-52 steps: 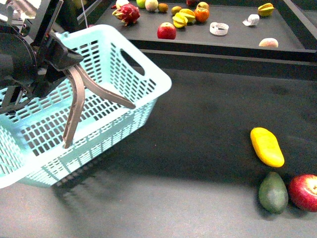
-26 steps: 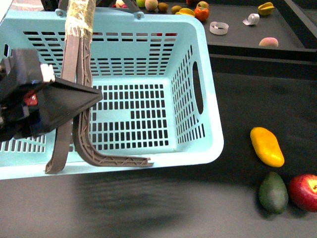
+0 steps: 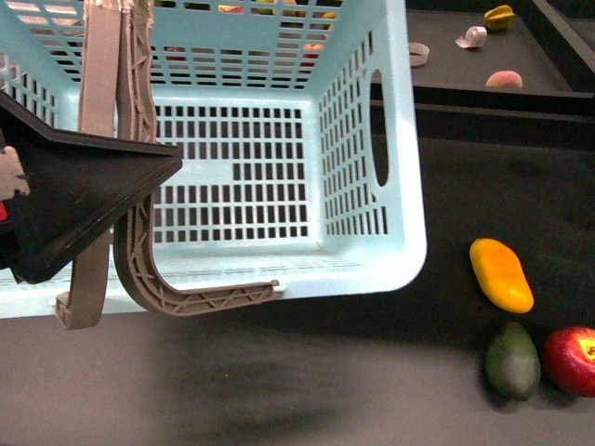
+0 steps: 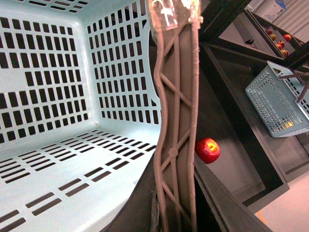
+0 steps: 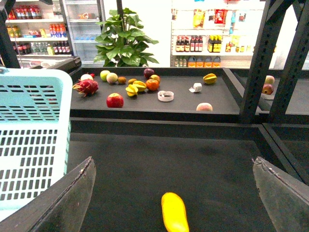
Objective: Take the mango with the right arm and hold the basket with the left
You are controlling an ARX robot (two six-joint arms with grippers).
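The yellow-orange mango (image 3: 501, 275) lies on the dark table, to the right of the basket and apart from it. The pale turquoise basket (image 3: 411, 186) fills the upper left of the front view, empty inside. My left gripper (image 3: 139, 177) is shut on its wall; in the left wrist view the grey-brown fingers of the left gripper (image 4: 174, 215) run down the picture. My right gripper (image 5: 174, 162) is open above the table, and the mango (image 5: 175, 212) lies between and below its fingers (image 5: 63, 203). The right arm does not show in the front view.
A dark green avocado-shaped fruit (image 3: 512, 360) and a red apple (image 3: 571, 360) lie just in front of the mango. A raised back shelf (image 5: 145, 104) carries several fruits. Black frame posts (image 5: 253, 58) stand at the right. A second basket (image 4: 280, 96) sits farther off.
The basket has swung from tilted at the left to level and much closer to the camera, with the left gripper still on its wall. The mango, green fruit and apple have not moved.
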